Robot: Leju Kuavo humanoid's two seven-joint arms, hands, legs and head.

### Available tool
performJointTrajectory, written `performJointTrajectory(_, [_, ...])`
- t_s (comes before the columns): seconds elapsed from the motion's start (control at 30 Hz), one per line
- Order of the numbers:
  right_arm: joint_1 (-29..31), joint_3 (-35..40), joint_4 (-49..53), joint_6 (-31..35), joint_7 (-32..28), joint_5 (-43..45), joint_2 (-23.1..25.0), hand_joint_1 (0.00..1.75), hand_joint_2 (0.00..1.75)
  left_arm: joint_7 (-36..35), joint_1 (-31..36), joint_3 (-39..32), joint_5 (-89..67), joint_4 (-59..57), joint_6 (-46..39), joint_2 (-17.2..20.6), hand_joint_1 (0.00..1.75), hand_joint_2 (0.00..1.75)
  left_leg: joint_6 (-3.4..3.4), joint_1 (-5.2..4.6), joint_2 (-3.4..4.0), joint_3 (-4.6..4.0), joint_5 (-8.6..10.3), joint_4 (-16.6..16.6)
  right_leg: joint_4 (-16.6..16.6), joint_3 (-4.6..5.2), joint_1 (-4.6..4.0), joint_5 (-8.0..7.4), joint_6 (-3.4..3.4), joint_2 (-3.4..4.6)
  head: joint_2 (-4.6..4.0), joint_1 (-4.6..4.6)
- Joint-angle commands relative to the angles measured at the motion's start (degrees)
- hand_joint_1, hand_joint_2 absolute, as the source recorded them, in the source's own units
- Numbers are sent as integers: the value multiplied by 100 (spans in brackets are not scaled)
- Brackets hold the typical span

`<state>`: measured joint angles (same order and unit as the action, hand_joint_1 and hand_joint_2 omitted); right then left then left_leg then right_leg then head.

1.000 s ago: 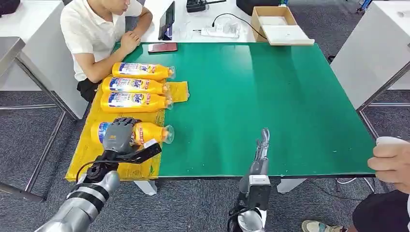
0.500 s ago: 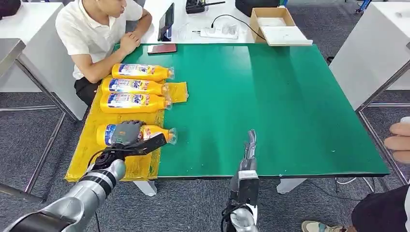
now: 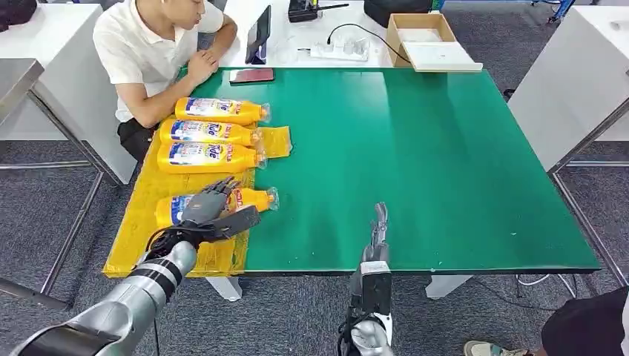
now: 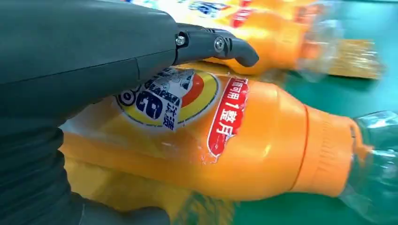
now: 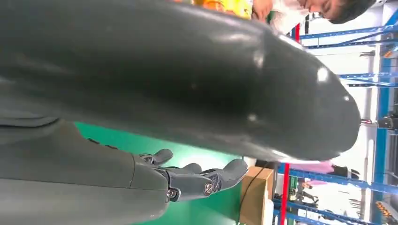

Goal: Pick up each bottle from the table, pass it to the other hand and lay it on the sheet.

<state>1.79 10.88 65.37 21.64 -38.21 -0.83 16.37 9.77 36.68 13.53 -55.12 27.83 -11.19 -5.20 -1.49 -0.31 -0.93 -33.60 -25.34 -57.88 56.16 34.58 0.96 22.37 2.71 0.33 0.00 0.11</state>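
A cardboard box (image 3: 419, 38) behind the green table (image 3: 415, 163) holds a white sheet-like item. Four yellow detergent bottles lie on the yellow sheet (image 3: 141, 222) at the table's left side: three side by side (image 3: 208, 133), and the nearest bottle (image 3: 248, 199) under the left hand (image 3: 208, 208), whose fingers are spread above it, hiding its middle. The right hand (image 3: 380, 222) hovers at the near edge, fingers straight and together, empty. A person (image 3: 148, 52) sits at the far left corner beside a phone (image 3: 251, 75).

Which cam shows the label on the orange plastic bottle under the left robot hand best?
Left wrist view: the orange plastic bottle is close, its label readable. Head view shows it small, partly behind the left robot hand. Right wrist view adds nothing.
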Motion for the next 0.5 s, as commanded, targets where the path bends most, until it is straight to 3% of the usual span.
performJointTrajectory(0.03, [120, -97, -383, 15, -179, 18, -89, 0, 0, 109, -324, 349, 60, 384, 155, -17, 0, 175, 9, 6, 11, 13, -4, 8, -10, -13, -8, 1, -10, 2, 0, 0])
performJointTrajectory(0.13, [103, -124, -368, 21, -179, 12, -98, 0, 0, 227, -425, 442, 137, 629, 200, 30, 0, 175, 11, 7, 16, 15, -6, 7, -9, -14, -9, 3, -12, 4, -2, 0])
performJointTrajectory(0.27, [-32, -241, -260, 15, -179, 6, -110, 0, 0, 552, -1184, 700, 883, 2415, -70, 234, 0, 175, 8, 4, 14, 8, -5, 7, -6, -4, -5, 3, -8, 5, -2, 0])
performJointTrajectory(0.37, [-153, -187, -89, 23, -179, -45, -105, 0, 0, 1831, -2119, 481, 2479, 4300, -1292, -39, 0, 175, 10, 7, 25, 13, -14, 7, -8, -8, -9, 8, -11, 12, -2, 0])
performJointTrajectory(0.5, [-72, 35, -188, 63, -179, -73, -102, 0, 0, 2469, -2578, 550, 3830, 5852, -1679, -260, 0, 175, 6, 6, 20, -23, -17, -8, 4, 27, -8, 13, -7, 2, -2, -2])
